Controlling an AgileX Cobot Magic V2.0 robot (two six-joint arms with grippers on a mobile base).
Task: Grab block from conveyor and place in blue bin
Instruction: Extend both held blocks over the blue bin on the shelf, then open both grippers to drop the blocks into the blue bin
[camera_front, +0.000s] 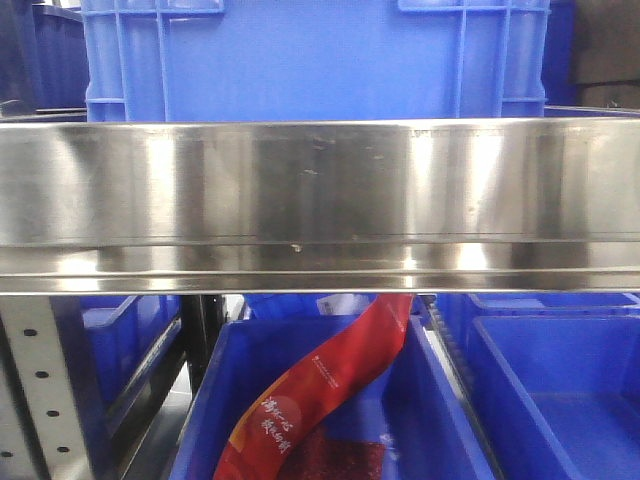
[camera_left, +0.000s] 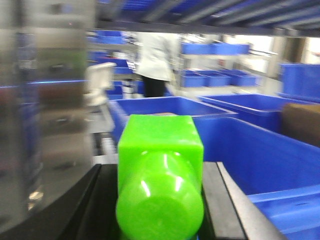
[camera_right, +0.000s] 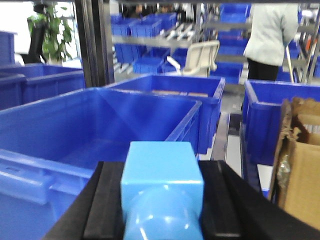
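The left gripper (camera_left: 160, 210) holds a green block (camera_left: 160, 145) between its dark fingers (camera_left: 215, 200), and the right gripper (camera_right: 162, 210) holds a light blue block (camera_right: 162, 165) the same way. A blue bin (camera_right: 125, 120) stands at 12 o'clock of the right one. I think a too early release could drop this block on the near rim, so it bounces outside.

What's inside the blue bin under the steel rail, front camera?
A red printed pouch lies in the blue bin, slanting upward. Its upper end is hidden behind the steel rail.
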